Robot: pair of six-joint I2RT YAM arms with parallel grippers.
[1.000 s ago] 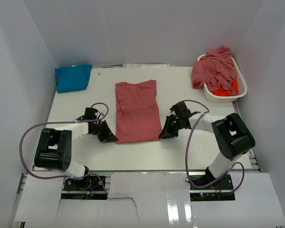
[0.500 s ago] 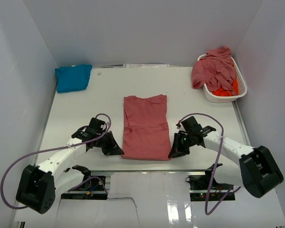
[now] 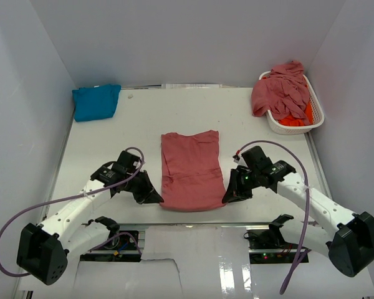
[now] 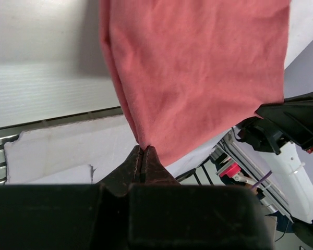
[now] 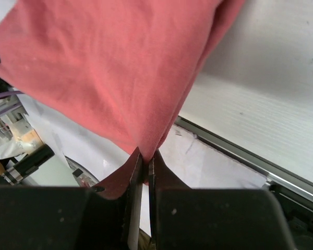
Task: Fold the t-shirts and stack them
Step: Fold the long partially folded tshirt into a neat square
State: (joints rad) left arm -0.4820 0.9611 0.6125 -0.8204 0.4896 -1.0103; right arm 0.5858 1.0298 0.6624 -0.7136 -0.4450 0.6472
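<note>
A rose-red t-shirt point(image 3: 191, 168), folded to a narrow strip, lies lengthwise at the table's near middle, its near end raised off the surface. My left gripper point(image 3: 158, 199) is shut on its near left corner point(image 4: 142, 141). My right gripper point(image 3: 227, 198) is shut on its near right corner point(image 5: 147, 151). The cloth point(image 4: 198, 67) hangs stretched between both grippers. A turquoise t-shirt point(image 3: 96, 101) lies folded at the far left corner. More rose-red t-shirts point(image 3: 280, 90) are heaped over an orange one point(image 3: 294, 118) in the basket.
The white slatted basket point(image 3: 297, 128) stands at the far right of the table. White walls close in the left, back and right sides. The near table edge point(image 3: 193, 223) runs just below the held end of the shirt.
Both grippers have drawn the rose-red shirt toward the near table edge over the last second, and its near end now hangs slightly lifted. Both stayed shut on its corners.
</note>
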